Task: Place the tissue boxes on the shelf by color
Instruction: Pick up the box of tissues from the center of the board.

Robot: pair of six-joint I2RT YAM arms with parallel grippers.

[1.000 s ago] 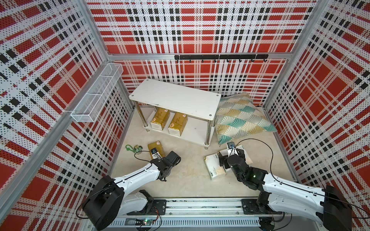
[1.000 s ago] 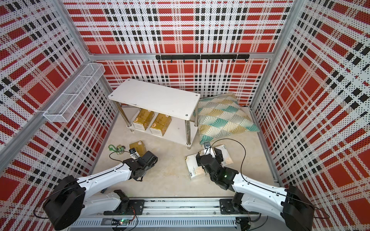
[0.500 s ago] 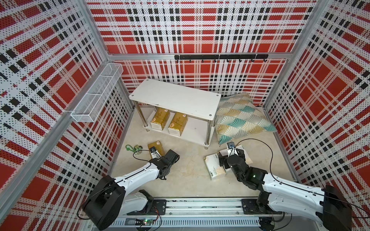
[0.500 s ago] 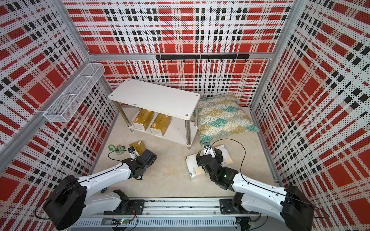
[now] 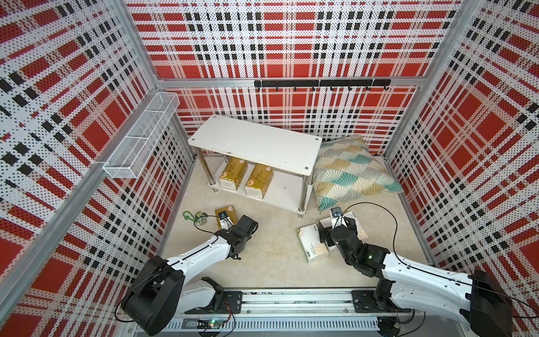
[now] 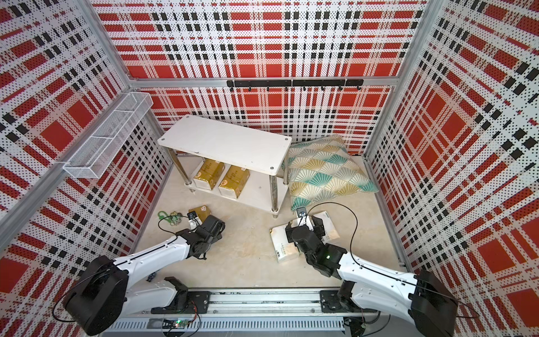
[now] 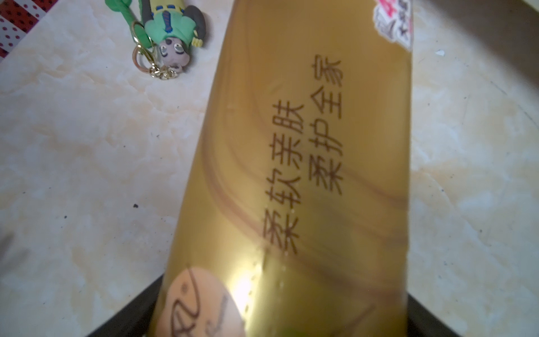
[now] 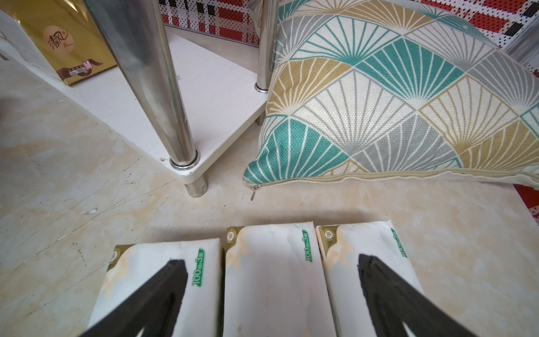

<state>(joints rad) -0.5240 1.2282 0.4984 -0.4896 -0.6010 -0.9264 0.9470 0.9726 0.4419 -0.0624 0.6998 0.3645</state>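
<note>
Left gripper (image 7: 285, 287) straddles the gold pack (image 7: 306, 146) on the floor (image 7: 87, 151); clamping cannot be determined. Right gripper (image 8: 271, 260): jaws apart above the middle white pack (image 8: 271, 309).

Lost the near end of the shiny gold brick-shaped tissue pack (image 7: 306, 175) past the left wrist view's edge, caught only blurred dark corners of the left gripper (image 7: 280, 318) flanking it without telling contact, and lost the near ends of three white green-printed tissue packs (image 8: 274, 277) past the right wrist view's edge.

overhead stereo pair, close wrist views
</note>
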